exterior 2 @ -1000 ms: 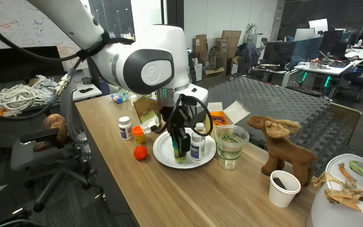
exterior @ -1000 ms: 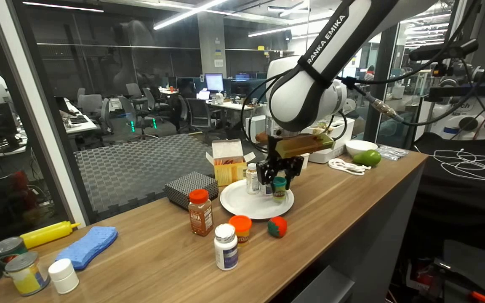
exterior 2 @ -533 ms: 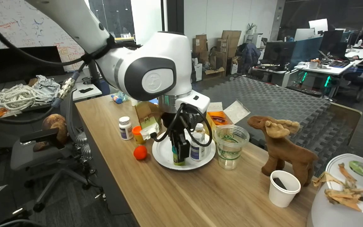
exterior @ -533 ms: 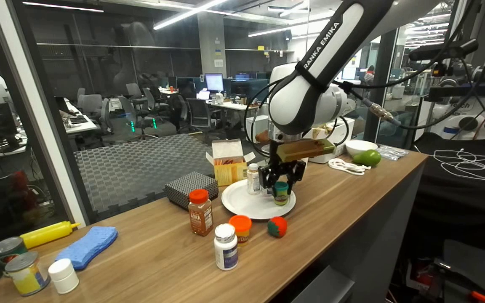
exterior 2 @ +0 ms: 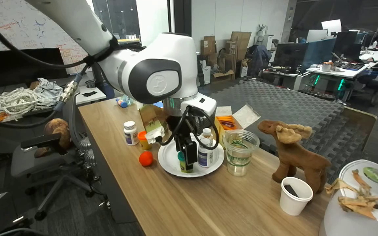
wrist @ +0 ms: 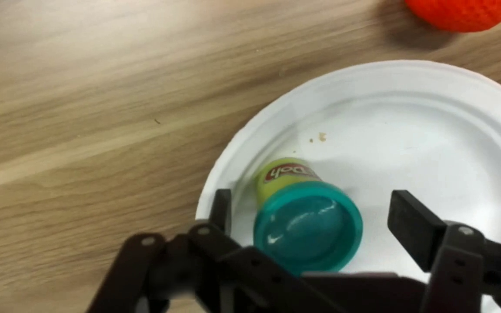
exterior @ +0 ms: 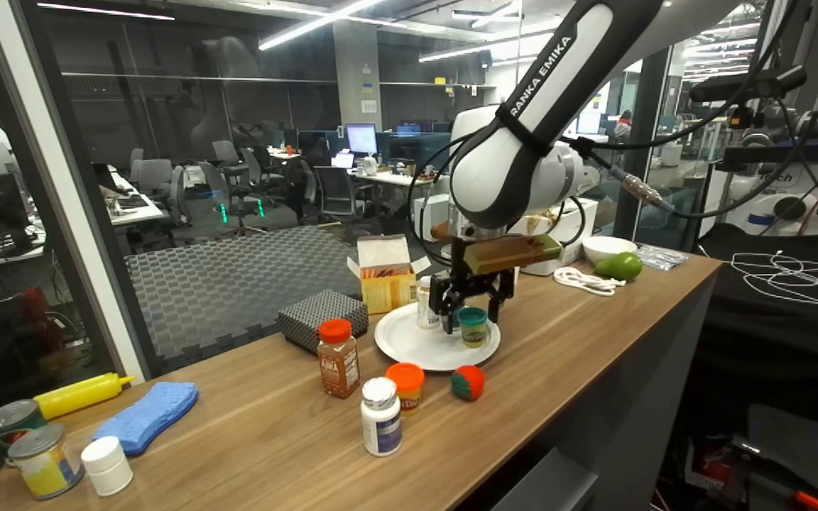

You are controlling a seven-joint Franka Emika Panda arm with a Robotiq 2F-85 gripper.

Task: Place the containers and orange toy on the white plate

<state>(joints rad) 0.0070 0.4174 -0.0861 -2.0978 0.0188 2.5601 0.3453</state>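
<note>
On the white plate (exterior: 409,349) stands the teal-lidded tub (wrist: 309,226), slightly off its rim. My gripper (wrist: 314,215) is open around it, with a gap between the lid and each finger. A white bottle (exterior 2: 205,158) also stands on the plate, with another bottle (exterior: 425,312) close behind it, partly covered by the gripper. Off the plate, on the table, are an orange-lidded tub (exterior: 407,387), a white bottle (exterior: 381,426) and an amber jar (exterior: 339,360) with an orange lid. The orange toy (exterior: 468,383), strawberry-like with green leaves, lies just beside the plate.
A clear plastic cup (exterior 2: 240,154) and a yellow box (exterior: 386,284) stand close to the plate. A dark patterned box (exterior: 324,318) sits near the amber jar. Farther off are a blue sponge (exterior: 148,417), cans, a small white jar (exterior: 107,465) and a plush moose (exterior 2: 294,154).
The gripper came down slightly with the teal-lidded tub, and then its jaws parted, letting go. The tub now stands by itself on the plate. The other objects have stayed put.
</note>
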